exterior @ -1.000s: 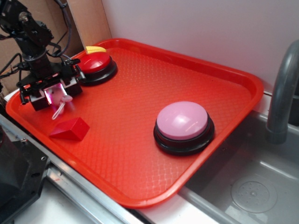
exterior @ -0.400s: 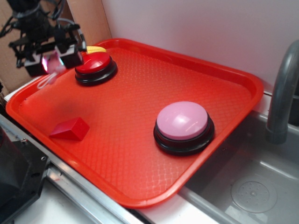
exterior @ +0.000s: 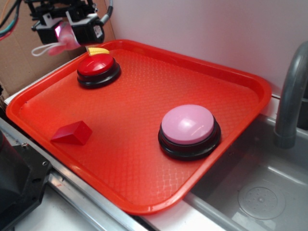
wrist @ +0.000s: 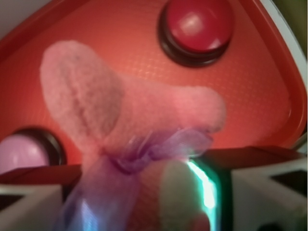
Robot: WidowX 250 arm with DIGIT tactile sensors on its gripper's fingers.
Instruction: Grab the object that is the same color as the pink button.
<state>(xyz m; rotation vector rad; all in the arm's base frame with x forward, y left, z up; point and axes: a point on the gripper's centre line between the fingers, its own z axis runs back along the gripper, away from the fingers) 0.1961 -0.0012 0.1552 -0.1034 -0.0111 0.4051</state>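
Observation:
My gripper (exterior: 65,32) is high above the tray's far left corner, shut on the pink plush object (exterior: 69,40), whose white loop dangles to the left. Up close in the wrist view, the fuzzy pink plush object (wrist: 120,110) with a sheer purple ribbon fills the space between my fingers (wrist: 226,187). The pink button (exterior: 187,124), a big pale pink dome on a black base, sits on the tray's right half; it also peeks in as the pink button (wrist: 21,151) at the wrist view's left edge.
A red tray (exterior: 144,202) holds a smaller red-topped button (exterior: 98,67), a yellow piece (exterior: 98,50) behind it, and a red wedge block (exterior: 73,133) near the front left. A grey sink (exterior: 260,197) and faucet (exterior: 291,96) lie to the right. Cardboard stands behind the arm.
My gripper has risen from the tray's left side up and toward the back, carrying the pink plush clear of the tray surface.

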